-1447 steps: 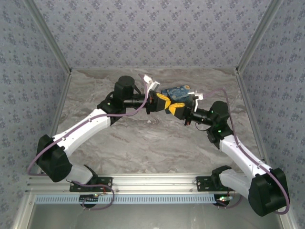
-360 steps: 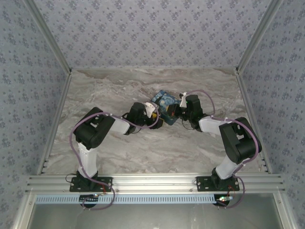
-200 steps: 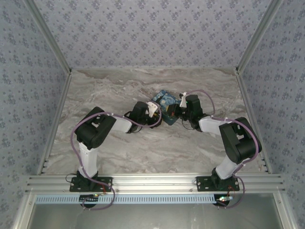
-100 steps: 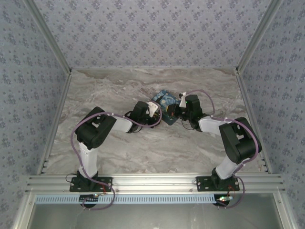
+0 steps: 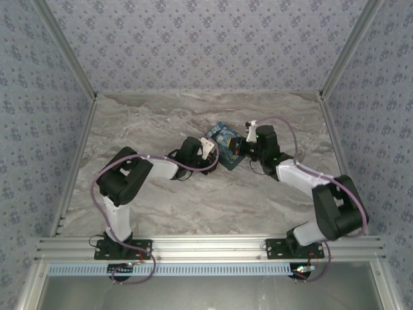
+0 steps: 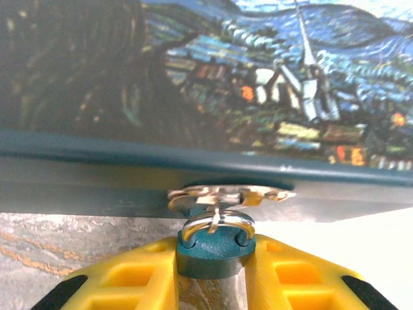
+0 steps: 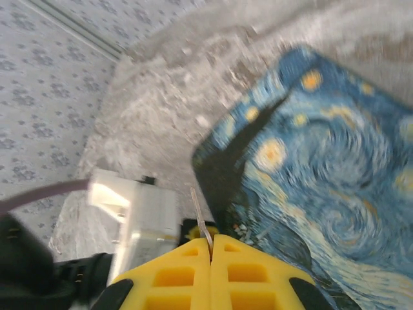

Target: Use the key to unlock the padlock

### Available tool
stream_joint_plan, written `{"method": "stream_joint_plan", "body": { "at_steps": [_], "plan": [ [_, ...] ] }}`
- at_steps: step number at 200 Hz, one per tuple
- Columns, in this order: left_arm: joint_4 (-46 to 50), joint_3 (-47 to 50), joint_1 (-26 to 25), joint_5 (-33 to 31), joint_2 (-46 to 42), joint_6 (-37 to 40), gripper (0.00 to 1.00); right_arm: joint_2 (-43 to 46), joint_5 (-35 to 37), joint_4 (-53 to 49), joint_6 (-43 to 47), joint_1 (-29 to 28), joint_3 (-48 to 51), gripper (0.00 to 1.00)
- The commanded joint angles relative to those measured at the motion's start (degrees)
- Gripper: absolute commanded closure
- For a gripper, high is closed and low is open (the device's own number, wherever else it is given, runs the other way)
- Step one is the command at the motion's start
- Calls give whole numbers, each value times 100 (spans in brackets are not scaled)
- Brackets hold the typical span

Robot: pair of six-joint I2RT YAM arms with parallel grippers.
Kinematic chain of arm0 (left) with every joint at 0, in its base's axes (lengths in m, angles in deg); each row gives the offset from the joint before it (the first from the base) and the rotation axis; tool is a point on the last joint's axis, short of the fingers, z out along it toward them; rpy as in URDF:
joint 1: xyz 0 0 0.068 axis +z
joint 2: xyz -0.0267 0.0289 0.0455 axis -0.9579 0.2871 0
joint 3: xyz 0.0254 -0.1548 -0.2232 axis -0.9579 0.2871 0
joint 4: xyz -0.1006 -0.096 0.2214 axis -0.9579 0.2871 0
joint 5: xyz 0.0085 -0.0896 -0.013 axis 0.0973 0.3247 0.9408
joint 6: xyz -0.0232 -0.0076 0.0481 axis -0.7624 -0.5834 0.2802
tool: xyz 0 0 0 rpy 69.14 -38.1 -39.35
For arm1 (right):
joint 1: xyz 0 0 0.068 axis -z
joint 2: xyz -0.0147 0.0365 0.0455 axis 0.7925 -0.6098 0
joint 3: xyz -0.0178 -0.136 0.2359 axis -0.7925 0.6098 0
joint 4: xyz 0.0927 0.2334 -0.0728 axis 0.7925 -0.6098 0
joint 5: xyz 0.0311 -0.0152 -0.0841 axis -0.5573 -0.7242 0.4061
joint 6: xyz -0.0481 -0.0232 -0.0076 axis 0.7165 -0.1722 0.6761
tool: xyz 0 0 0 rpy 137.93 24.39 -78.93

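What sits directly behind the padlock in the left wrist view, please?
The metal hasp its shackle threads, on the painted box's teal side wall. The padlock and left gripper cover whatever lies lower.

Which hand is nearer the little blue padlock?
Left. The left hand has its yellow fingers on either side of the padlock, touching it. The right hand, pinching the key, sits apart by the painted box.

Starry-night box sits in the middle of my grey marbled table, flowery blue wallpaper on the far wall.
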Motion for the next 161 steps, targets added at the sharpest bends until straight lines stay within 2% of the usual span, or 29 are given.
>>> {"method": "stream_joint_plan", "body": {
  "at_steps": [1,42,89,115,161],
  "plan": [
    [427,-182,-58,94,-298,-265,74,584,301,-346,382,29,328,100],
    [1031,-491,-74,262,-450,-921,78,1375,208,-312,772,-49,1280,100],
    [1409,-825,-83,598,-429,-1907,86,1758,220,504,1052,-234,2430,100],
    [1675,-1078,-85,739,-350,-2438,87,1679,456,787,1392,-531,2700,100],
    [1790,-1306,-147,930,-316,-3027,87,890,471,1712,1549,-776,2769,100]
  ]
}}
